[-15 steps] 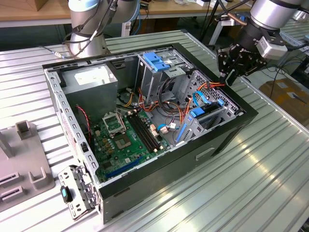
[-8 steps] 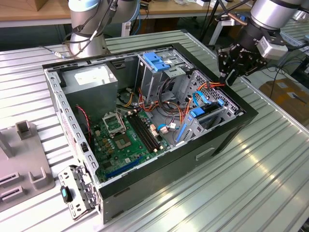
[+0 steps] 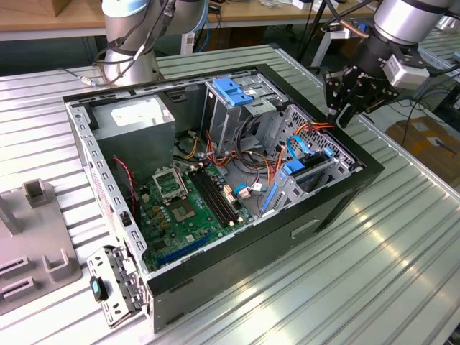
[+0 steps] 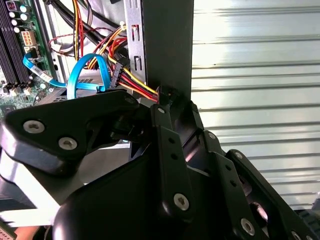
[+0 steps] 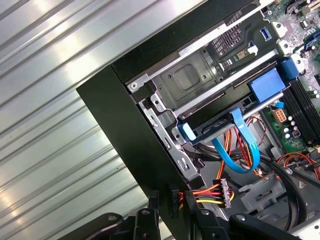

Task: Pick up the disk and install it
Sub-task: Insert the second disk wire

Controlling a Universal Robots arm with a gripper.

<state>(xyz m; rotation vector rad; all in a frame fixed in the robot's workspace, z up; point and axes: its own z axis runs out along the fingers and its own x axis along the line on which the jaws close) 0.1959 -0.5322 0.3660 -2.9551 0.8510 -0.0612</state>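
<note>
The black gripper [image 3: 343,108], whose jaws' state cannot be told, is poised over the open black computer case's [image 3: 345,188] edge, near the blue-railed silver-grey disk [image 3: 310,169]; cables should be avoided.

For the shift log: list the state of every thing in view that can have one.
computer case: lying on its side, side panel off, open.
disk: sitting in the bay at the case's front, not held.
blue cable: hanging in a loose loop by the disk.
power plug: apparently between the gripper's jaws.
tool: at the case wall, near the power plug.
</note>
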